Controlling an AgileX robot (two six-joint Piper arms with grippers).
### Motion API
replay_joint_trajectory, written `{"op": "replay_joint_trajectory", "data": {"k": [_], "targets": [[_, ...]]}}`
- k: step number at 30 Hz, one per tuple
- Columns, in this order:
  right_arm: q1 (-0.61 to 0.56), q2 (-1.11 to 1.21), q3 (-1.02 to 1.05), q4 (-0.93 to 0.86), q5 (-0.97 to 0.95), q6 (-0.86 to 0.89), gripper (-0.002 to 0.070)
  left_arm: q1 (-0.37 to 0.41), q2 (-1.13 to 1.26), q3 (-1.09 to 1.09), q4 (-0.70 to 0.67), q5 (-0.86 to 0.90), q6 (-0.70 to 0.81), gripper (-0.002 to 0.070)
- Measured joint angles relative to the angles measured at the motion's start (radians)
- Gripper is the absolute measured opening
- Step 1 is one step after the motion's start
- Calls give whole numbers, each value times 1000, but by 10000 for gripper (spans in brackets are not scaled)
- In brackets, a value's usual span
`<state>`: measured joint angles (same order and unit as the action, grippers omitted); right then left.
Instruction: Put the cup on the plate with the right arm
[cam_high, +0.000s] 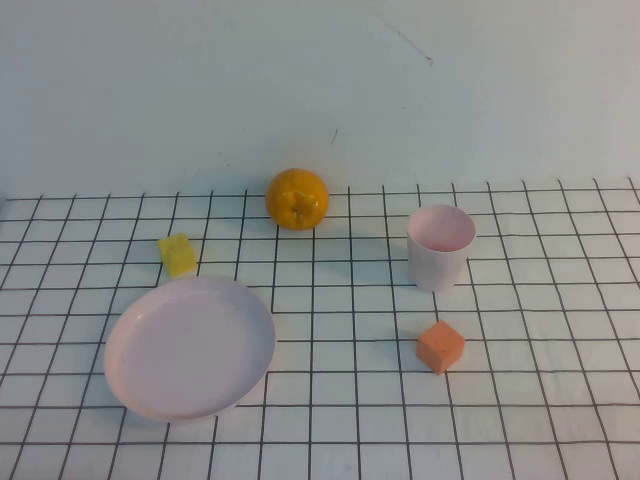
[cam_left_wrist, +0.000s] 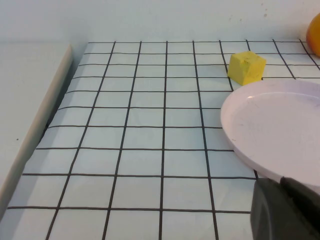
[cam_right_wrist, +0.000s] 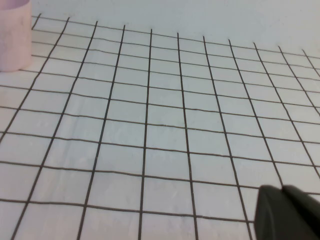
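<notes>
The pale pink cup (cam_high: 440, 245) stands upright on the gridded table at the right. It also shows in the right wrist view (cam_right_wrist: 14, 35), far from the gripper. The pale pink plate (cam_high: 190, 345) lies at the front left and shows in the left wrist view (cam_left_wrist: 280, 130). The right gripper (cam_right_wrist: 282, 189) is a dark tip with its fingers together, holding nothing, over bare table well away from the cup. The left gripper (cam_left_wrist: 282, 182) is also closed and empty, well above the table, short of the plate's near rim. Neither arm shows in the high view.
An orange fruit (cam_high: 297, 198) sits at the back centre. A yellow cube (cam_high: 178, 254) lies just behind the plate, and an orange cube (cam_high: 440, 347) lies in front of the cup. The table's left edge (cam_left_wrist: 45, 115) shows in the left wrist view.
</notes>
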<state>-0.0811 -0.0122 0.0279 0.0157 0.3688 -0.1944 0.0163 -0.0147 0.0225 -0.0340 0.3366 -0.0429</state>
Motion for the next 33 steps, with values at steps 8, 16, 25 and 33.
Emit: {"op": "replay_joint_trajectory", "data": {"k": [8,16,25,33], "targets": [[0,0,0,0,0,0,-2,0,0,0,0,0,0,-3],[0,0,0,0,0,0,-2,0,0,0,0,0,0,-3],[0,0,0,0,0,0,-2,0,0,0,0,0,0,-3],[0,0,0,0,-115,0,-2,0,0,0,0,0,0,-3]]}}
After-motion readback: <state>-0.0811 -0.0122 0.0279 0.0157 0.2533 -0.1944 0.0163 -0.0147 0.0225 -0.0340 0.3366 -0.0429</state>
